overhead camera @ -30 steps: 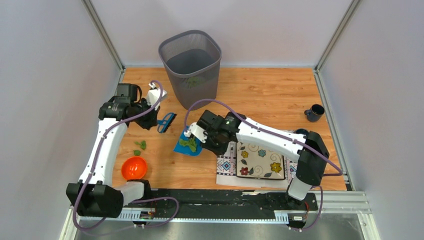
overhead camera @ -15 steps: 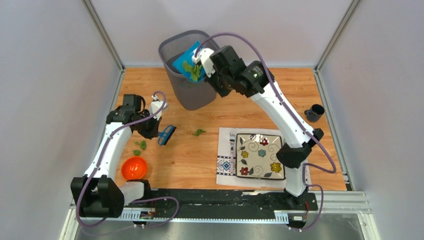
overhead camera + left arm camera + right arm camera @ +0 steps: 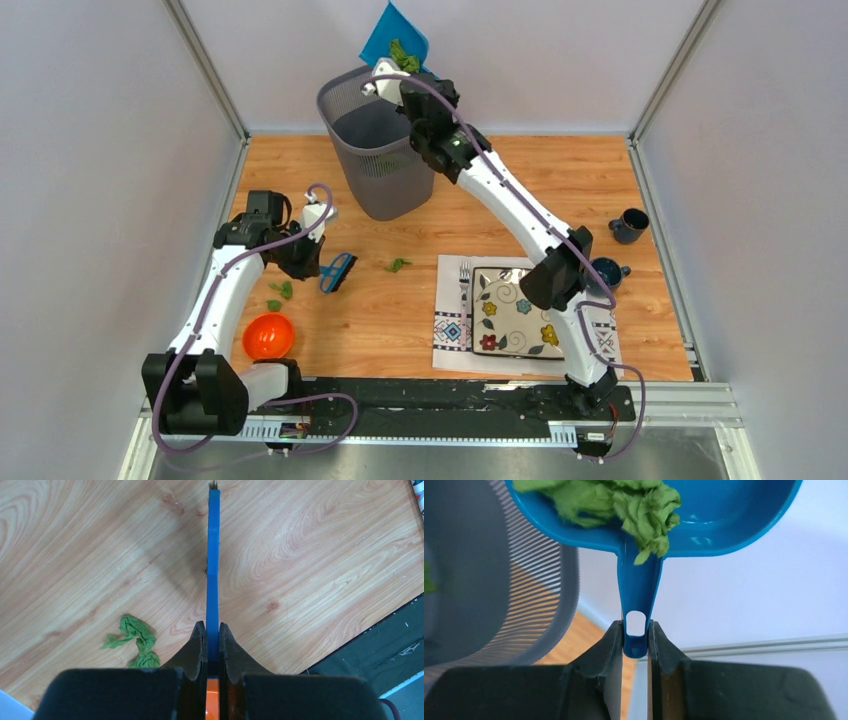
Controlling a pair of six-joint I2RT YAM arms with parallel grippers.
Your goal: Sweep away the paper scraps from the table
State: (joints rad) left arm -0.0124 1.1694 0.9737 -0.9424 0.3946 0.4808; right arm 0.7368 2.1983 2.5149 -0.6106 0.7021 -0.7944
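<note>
**Top view.** The right tool (image 3: pixel 388 70) is gripping the handle of the blue dustpan (image 3: pixel 392 38) and holding it high over the far rim of the grey wastebasket (image 3: pixel 380 140), which is standing just below the tool. The left tool (image 3: pixel 320 264) is clamping the blue brush (image 3: pixel 339 272) low over the tabletop (image 3: pixel 540 190), probably ready for another sweep. One of the paper scraps (image 3: pixel 398 265) is lying past the brush tip, and more are lying just beside the tool, toward its arm's base.

**Left wrist view.** The jaws are pressing on both faces of the brush. It is showing edge-on, so its bristles are barely visible. A green cluster is lying left of the tool. An orange part between the jaws is hard to identify.

**Right wrist view.** The jaws are pinching the handle at its hanging hole. The scraps in the pan are piling against its neck, just ahead of the tool. This handle-low tilt is probably keeping them in until tipping. The frame is cutting off the pan's front lip, and the inside of the basket is appearing blurred.
</note>
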